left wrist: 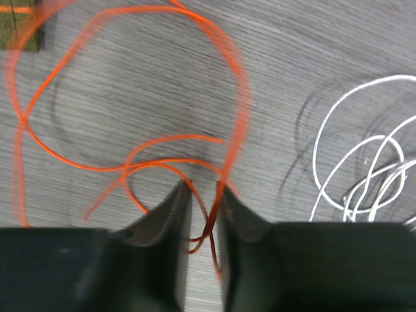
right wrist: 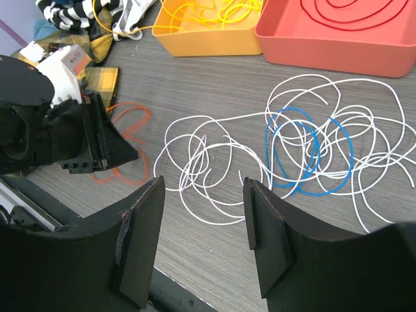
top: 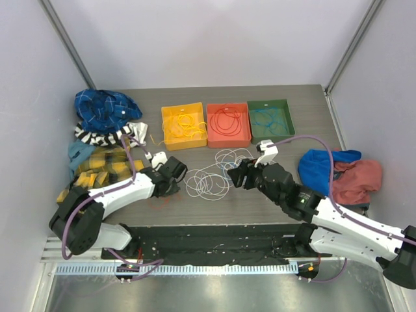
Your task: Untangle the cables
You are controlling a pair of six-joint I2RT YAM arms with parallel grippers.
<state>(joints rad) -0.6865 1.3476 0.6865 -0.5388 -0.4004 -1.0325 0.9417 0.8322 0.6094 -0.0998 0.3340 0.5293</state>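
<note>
The left fingers (left wrist: 162, 227), narrowly apart, straddle a strand of the orange cable (left wrist: 237, 97), its loop spreading ahead of them by the counter's (top: 227, 211) near edge, while the right fingers (right wrist: 140, 240) hang apart and empty, facing the white-and-blue tangle (right wrist: 305, 149).

Cables: thin wire loops, six lots on your surface.
You have a white tangle (right wrist: 260, 162) of many overlapping loops lying flat mid-surface, with one blue cable (right wrist: 314, 148) threaded through its right part. An orange cable (left wrist: 240, 97) lies in loose loops just left of it, one strand running between the fingers of the left end effector (left wrist: 203, 195). Yellow cables (top: 184, 123) sit in the yellow tray (top: 166, 130), a red cable (top: 227, 120) in the red tray (top: 229, 143), and blue coils (top: 270, 118) in the green tray (top: 273, 134).
</note>
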